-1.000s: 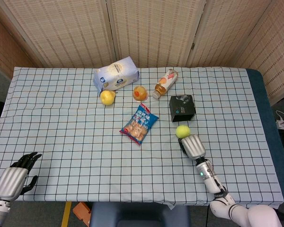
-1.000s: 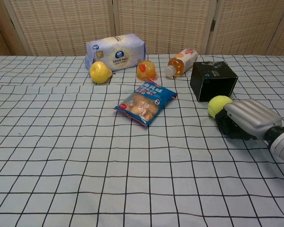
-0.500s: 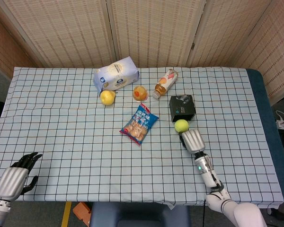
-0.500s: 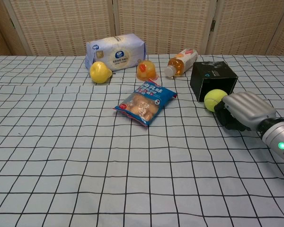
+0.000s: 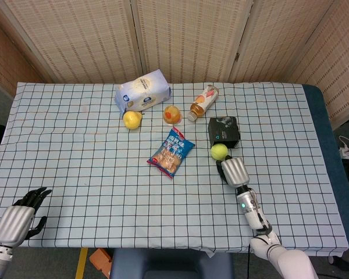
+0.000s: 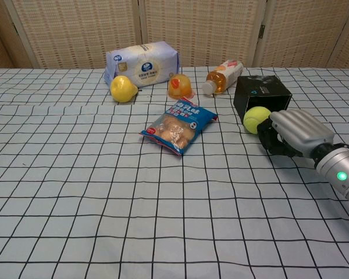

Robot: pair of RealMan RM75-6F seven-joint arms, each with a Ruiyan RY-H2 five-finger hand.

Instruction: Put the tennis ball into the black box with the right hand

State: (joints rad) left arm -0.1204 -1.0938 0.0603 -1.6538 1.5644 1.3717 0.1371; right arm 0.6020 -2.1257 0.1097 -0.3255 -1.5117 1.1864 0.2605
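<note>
Ball: tennis ball (image 6: 254,118) now against the near front corner of the black box (image 6: 262,99), on the cloth, shifted leftward and toward the box over the last second.
Box: lying on the checked tablecloth (image 5: 75,151), dark face toward the chest camera; whether that face is the opening cannot be told.
Right hand: right hand (image 6: 288,134) pressed up behind the ball, fingers curled low around its near side; moved forward with the ball; true grasp or mere push cannot be told.
Left hand: left hand (image 5: 18,218) held above the near left table edge, fingers spread, holding nothing, unchanged.
Change: ball and hand together closer to the box, ball drifted toward the box's left corner rather than its middle.
Meaning: approach nearly finished, insertion not done; probably needs a lift or a nudge rightward to line up with the opening.
Risk: ball slipping past the corner toward the snack bag (image 6: 179,125).
</note>
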